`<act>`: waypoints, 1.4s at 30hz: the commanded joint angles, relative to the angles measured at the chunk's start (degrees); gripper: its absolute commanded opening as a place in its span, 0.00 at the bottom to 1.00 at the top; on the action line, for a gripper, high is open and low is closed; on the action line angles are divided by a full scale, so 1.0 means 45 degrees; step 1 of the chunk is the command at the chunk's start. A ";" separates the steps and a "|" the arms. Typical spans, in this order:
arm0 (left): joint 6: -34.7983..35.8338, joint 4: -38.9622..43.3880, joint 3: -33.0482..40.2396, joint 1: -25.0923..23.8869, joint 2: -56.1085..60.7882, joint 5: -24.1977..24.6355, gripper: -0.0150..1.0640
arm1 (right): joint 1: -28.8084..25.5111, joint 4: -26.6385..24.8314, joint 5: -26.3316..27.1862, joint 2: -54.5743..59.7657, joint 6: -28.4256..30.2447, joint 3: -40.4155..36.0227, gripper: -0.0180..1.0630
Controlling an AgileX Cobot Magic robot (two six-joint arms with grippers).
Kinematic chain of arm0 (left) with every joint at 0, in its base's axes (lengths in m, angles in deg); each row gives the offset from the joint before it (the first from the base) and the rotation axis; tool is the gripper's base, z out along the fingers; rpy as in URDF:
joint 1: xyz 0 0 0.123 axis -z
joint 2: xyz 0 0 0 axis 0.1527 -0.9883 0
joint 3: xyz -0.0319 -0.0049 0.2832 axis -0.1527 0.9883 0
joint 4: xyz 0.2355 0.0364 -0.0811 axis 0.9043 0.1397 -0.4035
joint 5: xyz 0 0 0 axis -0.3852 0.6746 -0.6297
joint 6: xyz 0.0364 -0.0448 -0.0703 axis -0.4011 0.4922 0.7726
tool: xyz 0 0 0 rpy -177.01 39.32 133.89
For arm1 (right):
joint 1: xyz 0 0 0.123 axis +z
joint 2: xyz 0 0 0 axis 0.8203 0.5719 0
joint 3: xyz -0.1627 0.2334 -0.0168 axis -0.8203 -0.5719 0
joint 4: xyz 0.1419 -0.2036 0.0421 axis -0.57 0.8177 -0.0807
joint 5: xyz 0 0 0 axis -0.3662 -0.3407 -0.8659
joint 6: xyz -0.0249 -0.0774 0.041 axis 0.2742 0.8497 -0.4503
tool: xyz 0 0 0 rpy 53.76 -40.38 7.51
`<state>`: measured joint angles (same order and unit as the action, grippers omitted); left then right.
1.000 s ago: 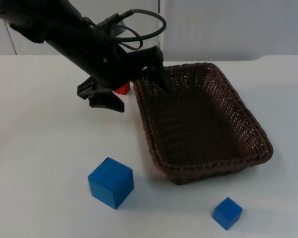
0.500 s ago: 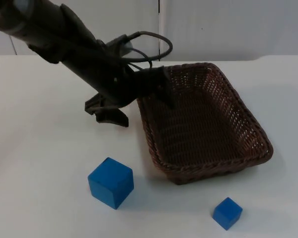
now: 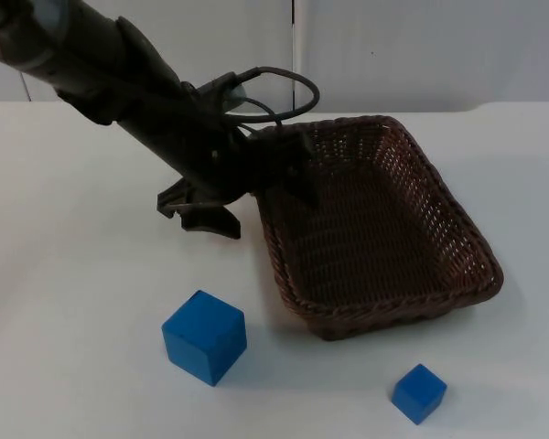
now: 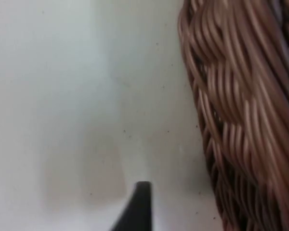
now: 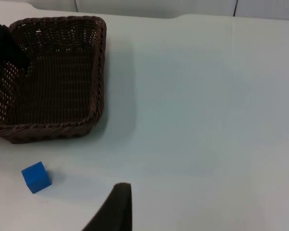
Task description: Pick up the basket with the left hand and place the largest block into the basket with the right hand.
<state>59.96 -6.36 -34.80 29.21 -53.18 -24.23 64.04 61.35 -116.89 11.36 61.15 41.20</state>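
A brown wicker basket (image 3: 398,314) rests on the white table, right of centre. My left gripper (image 3: 256,197) is open and straddles the basket's left rim: one finger is inside the basket, the other outside on the table side. The left wrist view looks closely at the basket's woven wall (image 4: 241,120) and the table beside it. The largest block, a blue cube (image 3: 204,337), sits in front of the basket's left end, apart from both grippers. My right gripper (image 5: 116,211) waits above the table, right of the basket (image 5: 100,62).
A small blue cube (image 3: 418,393) lies near the front edge, in front of the basket's right end; the right wrist view has this cube (image 5: 36,177) too. The grey partition wall (image 3: 421,46) closes the table's far side.
My left arm has swung a little toward the front and lowered over the basket's left rim, covering a small red thing behind it. The basket and both blue cubes stayed put.
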 commanded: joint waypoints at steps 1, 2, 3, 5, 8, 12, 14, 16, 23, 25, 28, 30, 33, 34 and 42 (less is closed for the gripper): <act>0.0103 -0.0125 -0.0039 0.0078 -0.0032 -0.0059 0.72 | -0.0073 0.0023 0.0026 -0.0044 0.0026 -0.0037 0.99; 0.0103 -0.0125 -0.0039 0.0078 -0.0032 -0.0059 0.68 | -0.0073 0.0023 0.0026 -0.0044 0.0026 -0.0037 0.99; 0.0103 -0.0125 -0.0039 0.0078 -0.0032 -0.0059 0.68 | -0.0073 0.0023 0.0026 -0.0044 0.0026 -0.0037 0.99; 0.0103 -0.0291 -0.0039 0.0078 -0.0032 -0.0059 0.55 | -0.0073 0.0023 0.0026 -0.0044 0.0026 -0.0037 0.99; 0.0103 -0.0523 -0.0039 0.0078 -0.0032 -0.0036 0.42 | -0.0073 0.0023 0.0026 -0.0044 0.0026 -0.0037 0.99; 0.0103 -0.1180 -0.0039 0.0078 -0.0032 -0.0036 0.17 | -0.0073 0.0023 0.0026 -0.0044 0.0026 -0.0037 0.99; 0.0103 -0.1324 -0.0039 0.0078 -0.0032 -0.0068 0.13 | -0.0073 0.0023 0.0026 -0.0044 0.0026 -0.0037 0.99; 0.0103 -0.1683 -0.0039 0.0078 -0.0032 -0.0070 0.08 | -0.0073 0.0023 0.0026 -0.0044 0.0026 -0.0037 0.99; 0.0103 -0.1989 -0.0039 0.0078 -0.0032 -0.0175 0.06 | -0.0073 0.0023 0.0026 -0.0044 0.0026 -0.0037 0.99; 0.0103 -0.2945 -0.0039 0.0049 -0.0007 0.0115 0.06 | -0.0073 0.0023 0.0026 -0.0044 0.0026 -0.0037 0.99; 0.0103 -0.3534 -0.0039 0.0049 0.0145 0.0285 0.06 | -0.0073 0.0023 0.0026 -0.0044 0.0026 -0.0037 0.99; 0.0014 -0.3958 -0.0039 0.0049 0.0459 0.0471 0.06 | -0.0073 0.0023 0.0026 -0.0044 0.0026 -0.0037 0.99; -0.0022 -0.4064 -0.0039 0.0049 0.1204 0.0613 0.06 | -0.0073 0.0023 0.0026 -0.0044 0.0026 -0.0037 0.99; -0.0022 -0.4064 -0.0039 0.0049 0.1504 0.0766 0.06 | -0.0073 0.0023 0.0026 -0.0044 0.0026 -0.0037 0.99; -0.0504 -0.3385 -0.0039 0.0049 0.3139 0.0927 0.06 | -0.0073 0.0023 0.0026 -0.0044 0.0026 -0.0037 0.99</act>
<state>58.10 -21.97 -34.80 29.21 -41.49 -20.92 64.04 61.35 -116.89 11.36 61.15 41.20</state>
